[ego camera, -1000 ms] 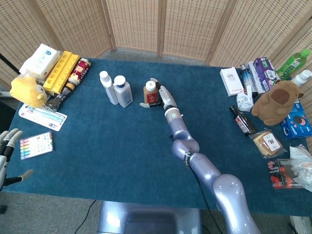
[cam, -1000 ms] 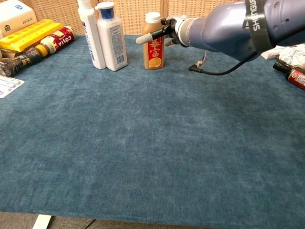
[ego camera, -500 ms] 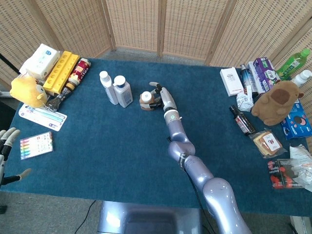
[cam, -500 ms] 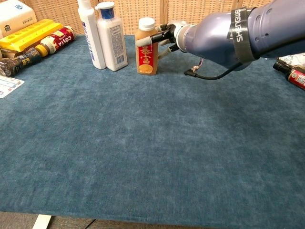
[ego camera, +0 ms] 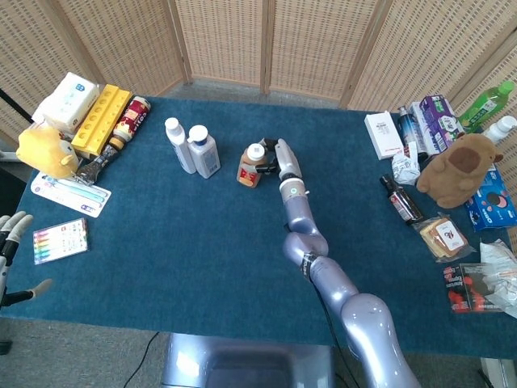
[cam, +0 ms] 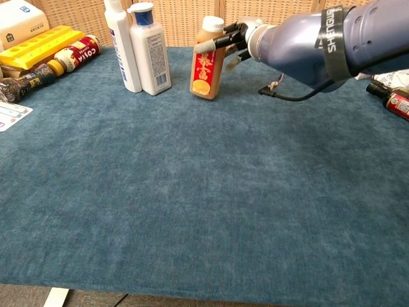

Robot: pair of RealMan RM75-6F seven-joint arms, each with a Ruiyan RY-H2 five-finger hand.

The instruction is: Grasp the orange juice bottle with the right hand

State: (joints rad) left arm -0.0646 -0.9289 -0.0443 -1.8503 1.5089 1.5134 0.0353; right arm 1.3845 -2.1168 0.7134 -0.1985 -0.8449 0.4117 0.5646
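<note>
The orange juice bottle [ego camera: 251, 165] [cam: 206, 64], white-capped with a red label, stands tilted on the blue table, its top leaning toward my right hand. My right hand [ego camera: 275, 157] [cam: 241, 39] is just right of it and grips it near the neck, with one finger lying across the front of the bottle. My left hand [ego camera: 12, 238] hangs off the table's left edge, fingers apart and holding nothing; the chest view does not show it.
Two white bottles [ego camera: 192, 146] [cam: 137, 48] stand just left of the juice. A Costa coffee bottle, a yellow tray [ego camera: 100, 120] and a yellow plush [ego camera: 44, 150] lie far left. Boxes, small bottles and a brown plush [ego camera: 458, 168] crowd the right edge.
The right hand closed on the juice bottle, shifted it left, then back right. The bottle now leans instead of standing upright. The left hand stayed put.
</note>
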